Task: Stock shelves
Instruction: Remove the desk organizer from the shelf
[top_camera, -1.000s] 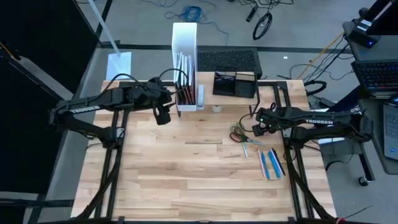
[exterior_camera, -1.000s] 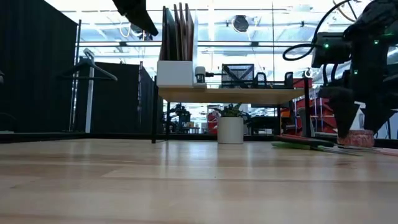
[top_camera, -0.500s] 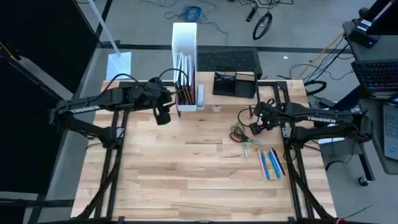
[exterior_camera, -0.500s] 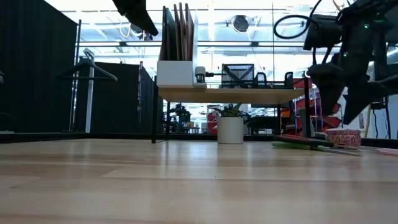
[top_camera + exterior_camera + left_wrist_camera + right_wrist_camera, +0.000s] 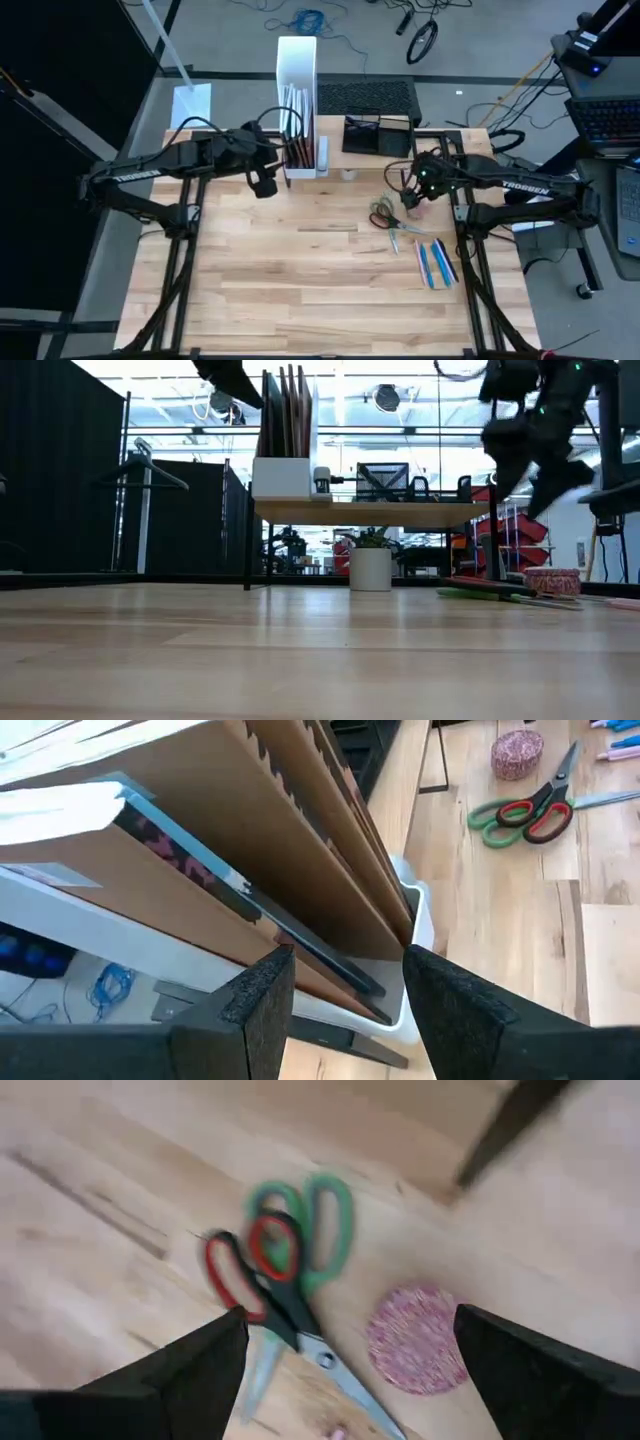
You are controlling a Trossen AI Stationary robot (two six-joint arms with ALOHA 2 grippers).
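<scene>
High view: the left hand (image 5: 263, 184) hovers beside a white file box (image 5: 297, 60) that stands at the left end of the shelves (image 5: 370, 513), a low riser with a light-wood top on thin black legs at the far edge of the table (image 5: 300, 290). In the left wrist view its two fingers (image 5: 262, 995) stand apart and hold nothing, framing the brown folders (image 5: 300, 850) in the box; the folders' tops run out of the picture. From above, much of the riser's top is covered by the box and a black tray (image 5: 376, 136). To the right, the right hand (image 5: 421, 186) hangs above two pairs of scissors (image 5: 385, 214), one with green handles, one with red, and a small round pink object (image 5: 414, 1339) too blurred to identify. In the right wrist view its fingers (image 5: 190, 1370) are spread wide and empty, clear of the table. Blue pens (image 5: 435, 263) lie nearer the front, on the right side.
</scene>
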